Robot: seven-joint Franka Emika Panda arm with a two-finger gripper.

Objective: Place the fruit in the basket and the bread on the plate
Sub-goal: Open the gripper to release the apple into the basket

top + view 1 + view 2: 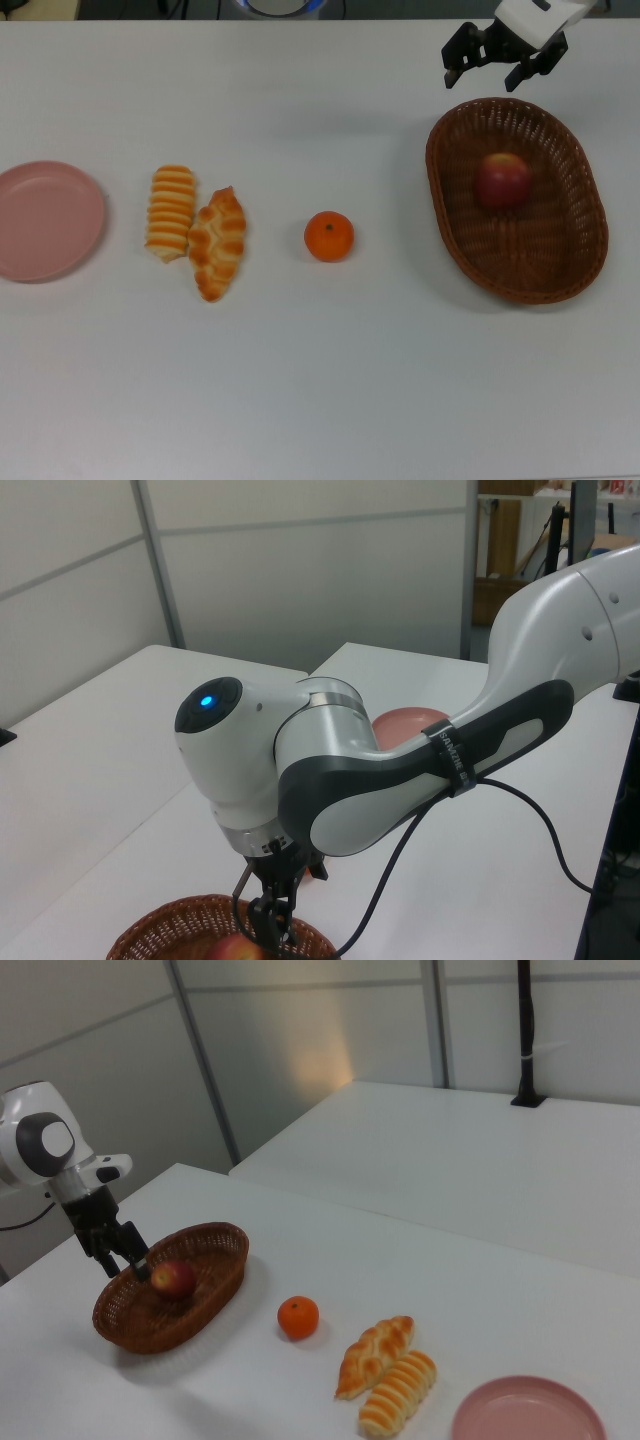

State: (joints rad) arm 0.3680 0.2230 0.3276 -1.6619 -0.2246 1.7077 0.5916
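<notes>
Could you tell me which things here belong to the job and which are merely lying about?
Job: apple in basket; tangerine; striped roll; braided roll; pink plate; open pincer.
Lying about: black pole on the far table.

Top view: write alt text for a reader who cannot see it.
A red apple lies inside a brown wicker basket at the top view's right, with the robot gripper, jaws open, above its far rim. Leftward on the white table sit a tangerine, two bread rolls and an empty pink plate.
</notes>
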